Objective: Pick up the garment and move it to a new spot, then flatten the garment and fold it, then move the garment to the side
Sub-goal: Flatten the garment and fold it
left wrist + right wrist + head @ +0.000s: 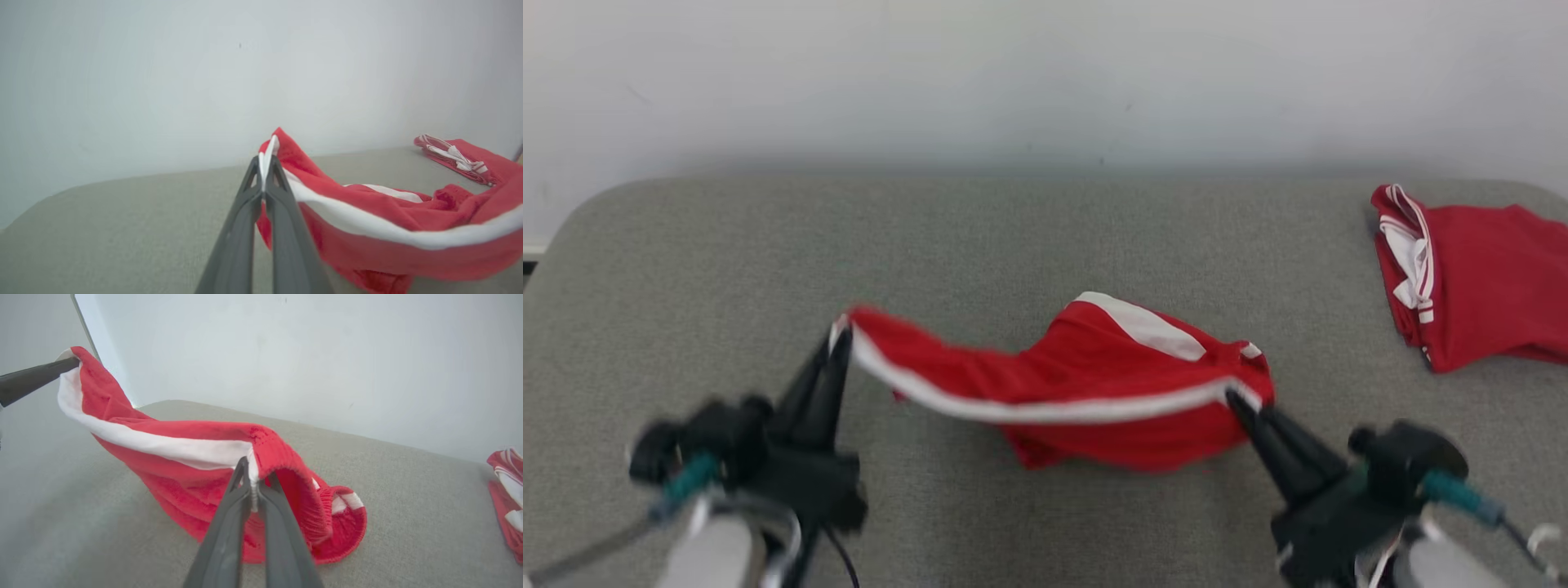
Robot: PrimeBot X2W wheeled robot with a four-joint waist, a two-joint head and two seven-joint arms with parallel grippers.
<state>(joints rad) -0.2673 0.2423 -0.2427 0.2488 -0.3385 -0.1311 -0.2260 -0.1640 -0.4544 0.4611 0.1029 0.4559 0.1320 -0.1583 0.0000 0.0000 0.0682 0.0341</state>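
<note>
Garment [1094, 384]: striped edge clamped by left gripper [840, 343] and right gripper [1240, 402], partly lifted. Moving, flattening, folding judged outstanding. Second red piece [1478, 278] noted at two o'clock.

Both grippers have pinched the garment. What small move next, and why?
Probably raise both together: the left gripper and right gripper are each shut on the white-striped edge of the red fabric garment, whose bulk sags crumpled on the grey padded table.
</note>
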